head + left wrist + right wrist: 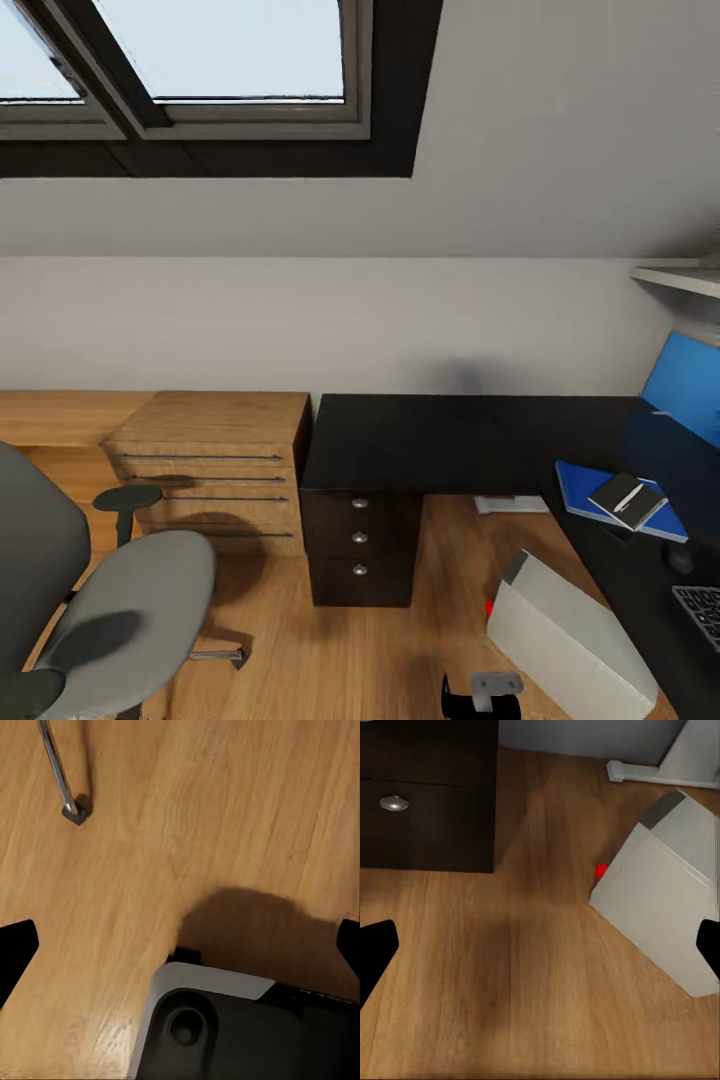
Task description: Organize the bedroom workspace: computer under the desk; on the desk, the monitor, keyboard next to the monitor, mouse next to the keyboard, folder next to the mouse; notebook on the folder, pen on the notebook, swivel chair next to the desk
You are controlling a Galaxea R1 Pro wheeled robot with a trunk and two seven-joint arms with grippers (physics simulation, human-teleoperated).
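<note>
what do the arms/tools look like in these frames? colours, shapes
Little shows. In each wrist view the tool's two fingertips are flat black wedges at the side edges: left tool, right tool. Low in the head view sits a glossy black rounded part with a small grey bracket; which arm it belongs to is unclear. No cables or markings visible.

Through the right wrist camera I look down on the wooden floor [510,975]; my right gripper [540,952] is spread wide, its dark fingers [373,949] at opposite edges with floor and part of the computer between them; the pale grey computer [667,911] sits tilted, a red light [601,871] at its near corner; the counter's black drawer unit [427,795] shows a round silver knob [394,803]; a white leg [686,757] stands beyond the computer.
</note>
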